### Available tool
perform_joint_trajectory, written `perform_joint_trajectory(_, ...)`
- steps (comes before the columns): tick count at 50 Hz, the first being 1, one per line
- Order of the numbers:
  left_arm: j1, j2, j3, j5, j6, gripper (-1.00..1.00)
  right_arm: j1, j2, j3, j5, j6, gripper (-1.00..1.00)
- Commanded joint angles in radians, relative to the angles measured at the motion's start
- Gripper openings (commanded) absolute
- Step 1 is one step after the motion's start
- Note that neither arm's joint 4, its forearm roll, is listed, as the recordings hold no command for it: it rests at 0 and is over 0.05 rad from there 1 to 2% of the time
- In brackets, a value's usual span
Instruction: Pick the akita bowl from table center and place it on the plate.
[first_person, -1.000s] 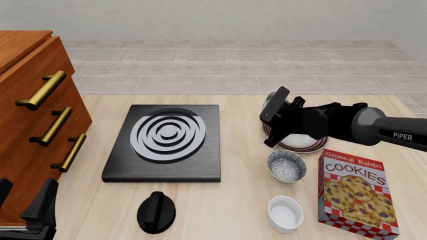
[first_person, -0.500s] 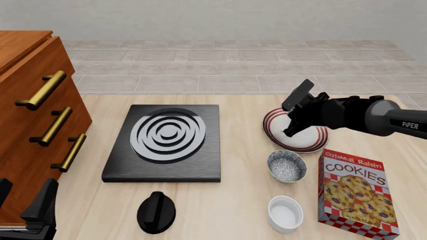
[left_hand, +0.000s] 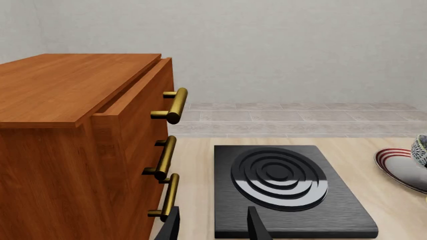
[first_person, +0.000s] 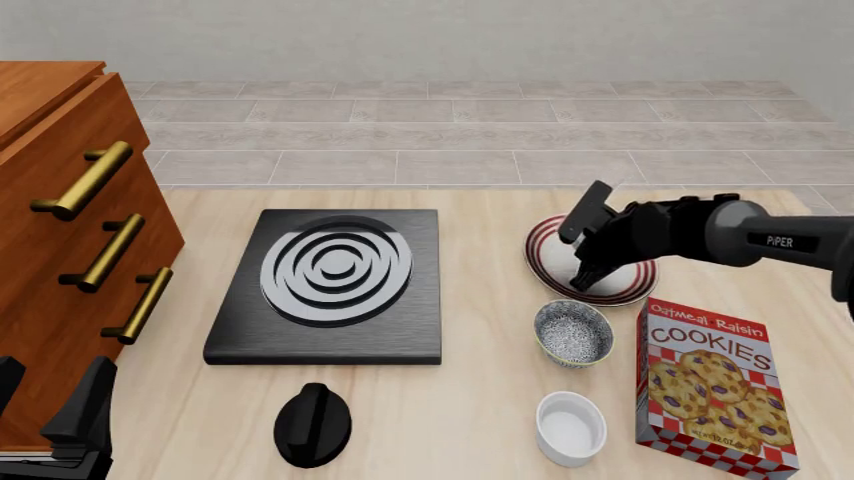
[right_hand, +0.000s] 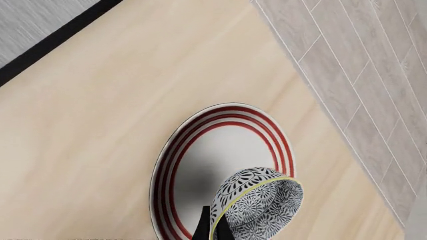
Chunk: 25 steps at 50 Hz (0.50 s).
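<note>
1. Over the last second the right gripper had lowered above the round red-striped white plate.
2. Its jaws gripped the rim of the small dark-patterned akita bowl, held tilted above the plate, so release looked near.
3. The left gripper rested with jaws apart by the black square stove.

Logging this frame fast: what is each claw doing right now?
Left claw: open, holding nothing.
Right claw: shut on the akita bowl, over the plate.
</note>
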Motion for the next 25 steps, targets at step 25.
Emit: perform_joint_trajectory(25,0.000,0.000,0.000,0.000,0.000,1.00,-0.015,0.050,-0.005,0.005,-0.065,-1.00)
